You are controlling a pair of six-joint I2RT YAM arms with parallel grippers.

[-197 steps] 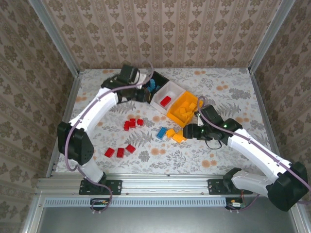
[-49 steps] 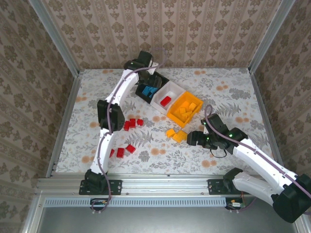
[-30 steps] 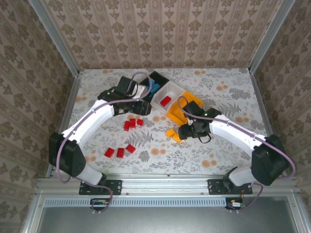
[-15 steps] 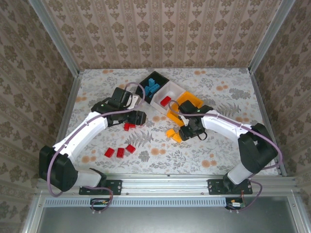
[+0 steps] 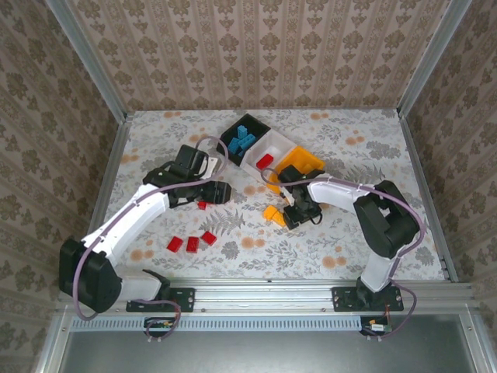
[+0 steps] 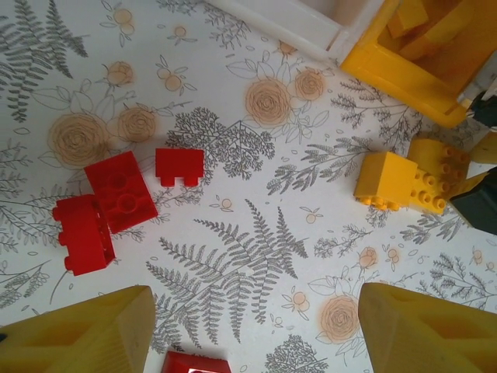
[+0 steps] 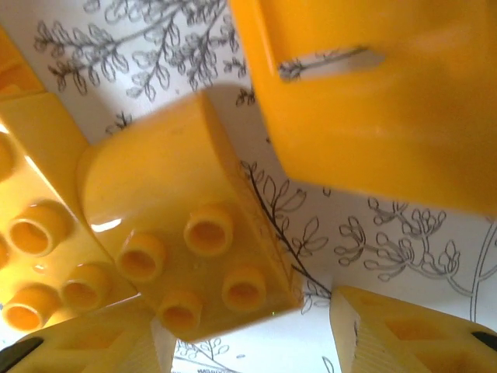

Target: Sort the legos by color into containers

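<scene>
Three containers stand in a row at the back: a black bin (image 5: 233, 134) with blue legos (image 5: 243, 140), a white bin (image 5: 277, 145) with one red brick (image 5: 264, 161), and an orange bin (image 5: 308, 162) (image 6: 404, 66). My left gripper (image 5: 219, 192) (image 6: 256, 295) hangs open above bare cloth, with red bricks (image 6: 120, 190) just left of it and another (image 6: 194, 363) at its near edge. My right gripper (image 5: 286, 216) (image 7: 245, 311) is low over the orange bricks (image 5: 272, 211) (image 6: 411, 180). Its jaws stand either side of a four-stud orange brick (image 7: 186, 233), with a gap at the right finger (image 7: 411, 334).
Three more red bricks (image 5: 192, 242) lie near the front left of the flowered tablecloth. The orange bin's wall (image 7: 373, 101) rises close beyond the right gripper. Patterned walls and metal rails (image 5: 109, 186) enclose the table.
The left arm has swung back from the black bin to the red bricks, leaving the blue brick there. The right gripper has come down onto the orange bricks and its jaws have narrowed.
</scene>
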